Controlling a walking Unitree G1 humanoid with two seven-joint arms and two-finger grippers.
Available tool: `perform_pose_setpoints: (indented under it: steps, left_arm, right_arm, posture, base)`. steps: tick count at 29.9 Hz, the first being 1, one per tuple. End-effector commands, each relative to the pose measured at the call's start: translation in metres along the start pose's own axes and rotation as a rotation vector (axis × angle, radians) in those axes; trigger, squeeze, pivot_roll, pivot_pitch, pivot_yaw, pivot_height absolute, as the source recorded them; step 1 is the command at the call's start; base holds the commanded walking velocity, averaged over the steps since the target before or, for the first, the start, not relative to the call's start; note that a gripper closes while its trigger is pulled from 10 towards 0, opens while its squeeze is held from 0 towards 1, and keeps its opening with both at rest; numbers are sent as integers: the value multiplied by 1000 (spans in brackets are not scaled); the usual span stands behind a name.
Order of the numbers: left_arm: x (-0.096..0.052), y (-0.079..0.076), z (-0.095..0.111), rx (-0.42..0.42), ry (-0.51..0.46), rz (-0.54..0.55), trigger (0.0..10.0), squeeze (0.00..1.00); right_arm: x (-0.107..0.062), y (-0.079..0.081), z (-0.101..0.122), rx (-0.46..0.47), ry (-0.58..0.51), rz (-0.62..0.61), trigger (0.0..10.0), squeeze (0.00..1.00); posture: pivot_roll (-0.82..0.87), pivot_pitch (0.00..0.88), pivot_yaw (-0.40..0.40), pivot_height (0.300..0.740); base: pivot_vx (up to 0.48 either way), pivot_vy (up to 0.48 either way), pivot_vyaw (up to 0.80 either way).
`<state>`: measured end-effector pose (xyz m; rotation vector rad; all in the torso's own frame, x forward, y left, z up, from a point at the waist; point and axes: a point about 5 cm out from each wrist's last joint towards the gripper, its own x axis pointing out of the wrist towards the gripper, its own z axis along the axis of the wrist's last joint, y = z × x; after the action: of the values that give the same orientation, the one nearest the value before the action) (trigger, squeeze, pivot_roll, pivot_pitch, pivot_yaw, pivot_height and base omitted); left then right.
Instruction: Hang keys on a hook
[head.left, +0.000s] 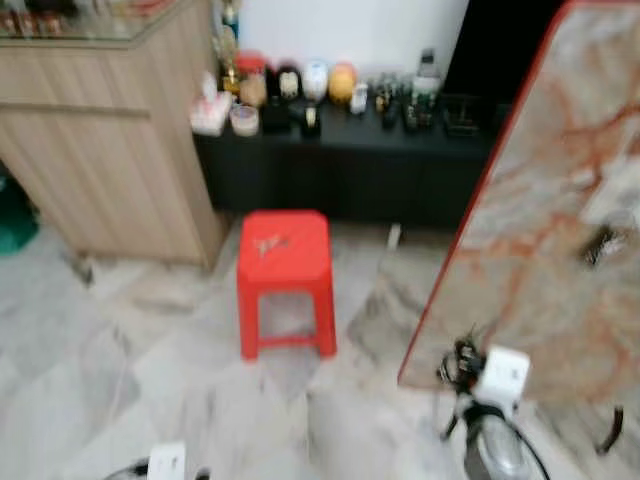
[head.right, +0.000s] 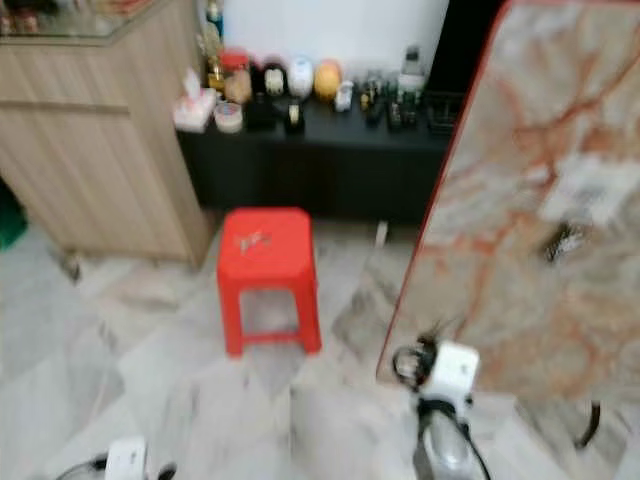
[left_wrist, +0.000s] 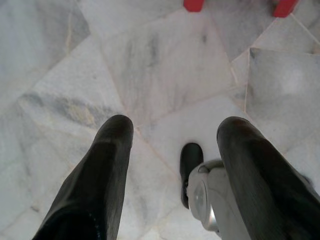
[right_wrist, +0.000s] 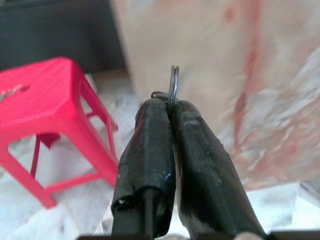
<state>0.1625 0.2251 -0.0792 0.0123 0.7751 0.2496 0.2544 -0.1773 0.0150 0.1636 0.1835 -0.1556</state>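
my right claw (right_wrist: 170, 107) pinches the key ring (right_wrist: 173, 82) tight, my left claw (left_wrist: 172, 150) hangs spread, and hanging it on a hook is left.

Glossy red plastic stool (head.left: 285, 277); polished marble floor (head.left: 120, 370); wood-grain cabinet (head.left: 110, 130).

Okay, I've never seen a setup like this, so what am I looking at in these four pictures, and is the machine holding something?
This is a walking humanoid robot with two arms. The two wide pictures come from cameras in its head, looking down at a marble floor, a red stool, a marbled slab leaning on the right, and a black counter of jars. The other two come from wrist cameras. The left gripper hangs open over the floor. The right gripper is pinched shut on a thin metal ring, probably the key ring. Small items on the stool are too blurred to name.
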Motion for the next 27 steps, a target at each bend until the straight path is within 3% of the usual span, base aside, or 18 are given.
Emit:
perform_pose_setpoints:
  steps: [1,27]
  left_arm:
    - [-2,-4,-7,-6,29,-12,10000,0]
    - [-2,-2,-7,-16,32,0,10000,0]
  right_arm:
    - [3,-8,8,-4,-24,-29,10000,0]
    - [18,0,30,16,-99,-10,10000,0]
  posture:
    - [27,61,-15,740]
    - [19,32,-21,740]
  base:
    - [0,-281,0]
    - [0,-281,0]
